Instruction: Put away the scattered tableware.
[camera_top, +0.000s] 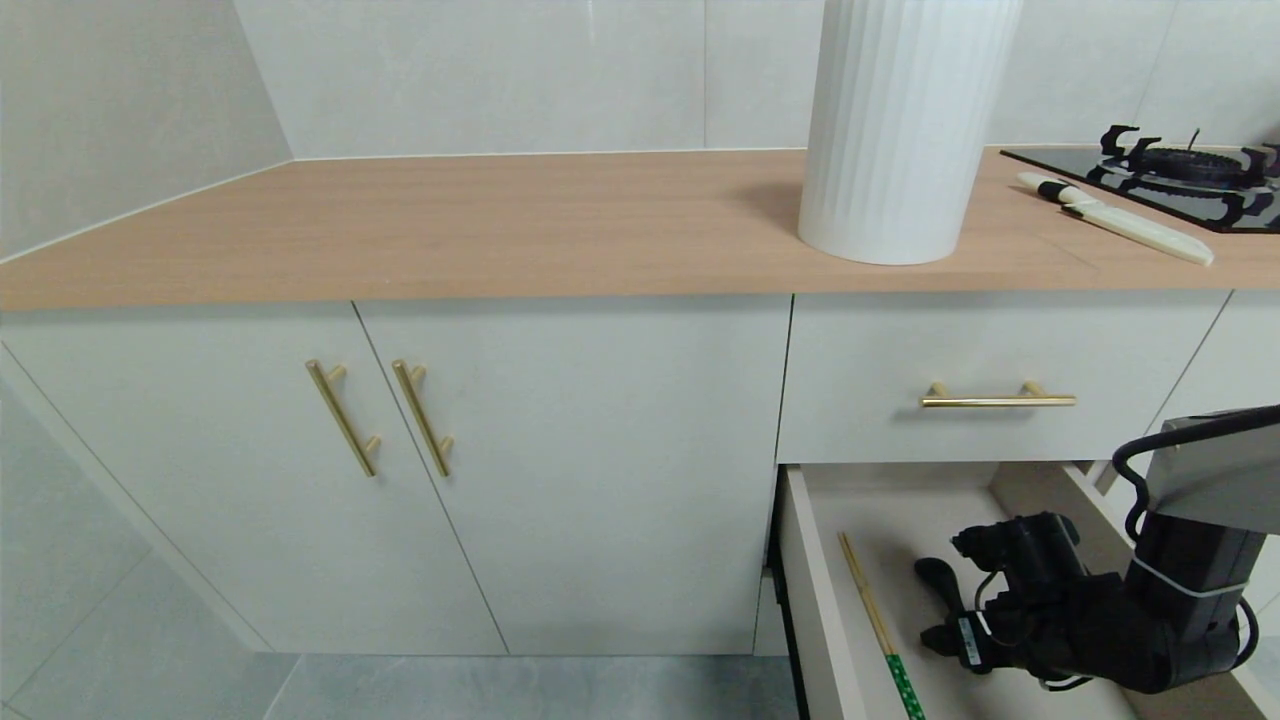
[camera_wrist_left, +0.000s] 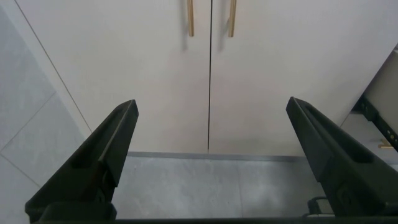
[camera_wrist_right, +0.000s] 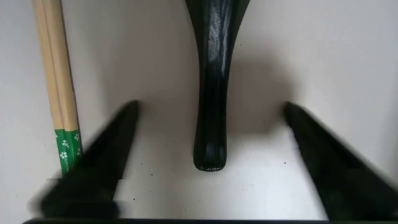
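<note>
Right pincer (camera_top: 948, 592) hung in the open drawer (camera_top: 812, 580), over a black spoon (camera_top: 935, 577) beside chopsticks (camera_top: 880, 630); a knife (camera_top: 1115, 220) lay on the counter (camera_top: 500, 220), apparently left to stow. Left pincer (camera_wrist_left: 211, 106) gaped empty before cupboard doors (camera_wrist_left: 280, 74). Right wrist view showed the right pincer's fingers (camera_wrist_right: 106, 155) spread, the spoon lying free between them.

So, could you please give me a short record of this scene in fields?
drawer: lower one, pulled open
chopsticks: in drawer, near its left wall
black spoon: in drawer, beside chopsticks
right gripper: open, astride spoon handle, not touching
left gripper: open, facing closed cabinet doors
countertop: knife, white ribbed cylinder
</note>
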